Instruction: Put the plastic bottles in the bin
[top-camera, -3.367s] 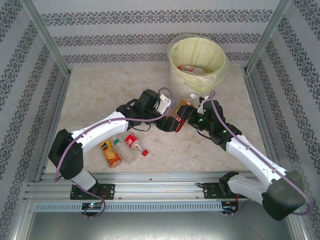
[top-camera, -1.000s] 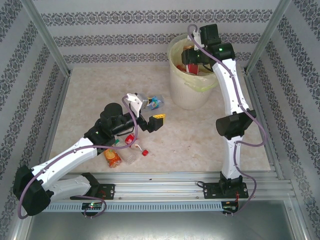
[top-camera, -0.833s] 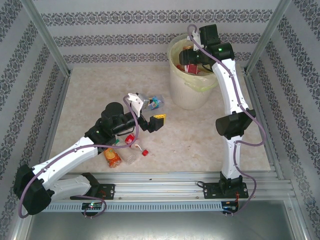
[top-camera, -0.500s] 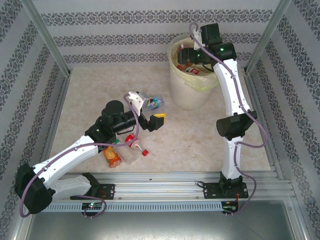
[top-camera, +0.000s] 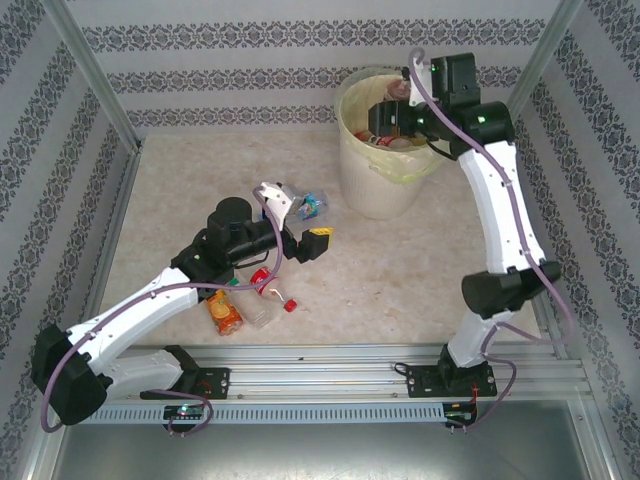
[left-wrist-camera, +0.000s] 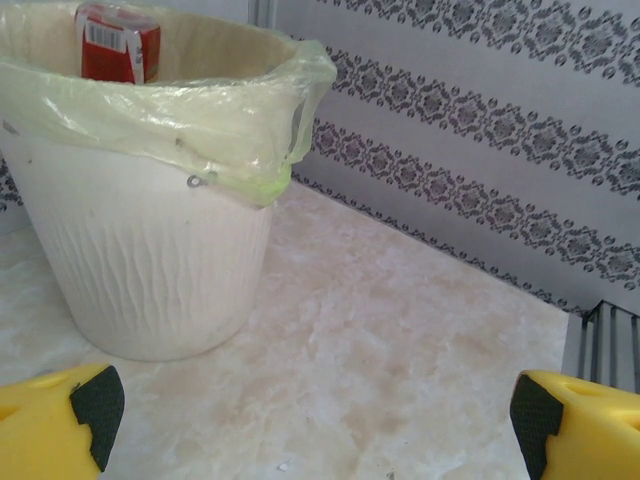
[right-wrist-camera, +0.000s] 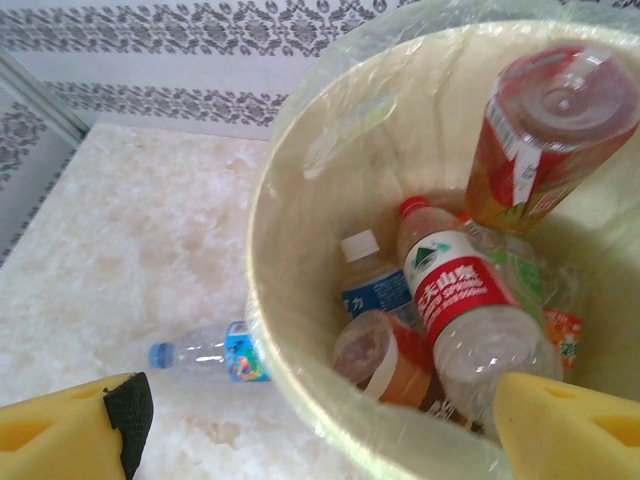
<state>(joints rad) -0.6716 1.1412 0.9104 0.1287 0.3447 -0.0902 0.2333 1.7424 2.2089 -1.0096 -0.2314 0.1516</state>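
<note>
Right arm (top-camera: 500, 215) swung toward far edge, red-label bottle (right-wrist-camera: 545, 140) now dropped in | table (top-camera: 400, 285) centre free | bin (top-camera: 380, 195) at far edge, right of middle | right gripper (right-wrist-camera: 315, 425) spread wide, empty, over rim | left gripper (left-wrist-camera: 310, 410) wide, empty, mid-table | loose bottles (top-camera: 250, 300) near edge
</note>
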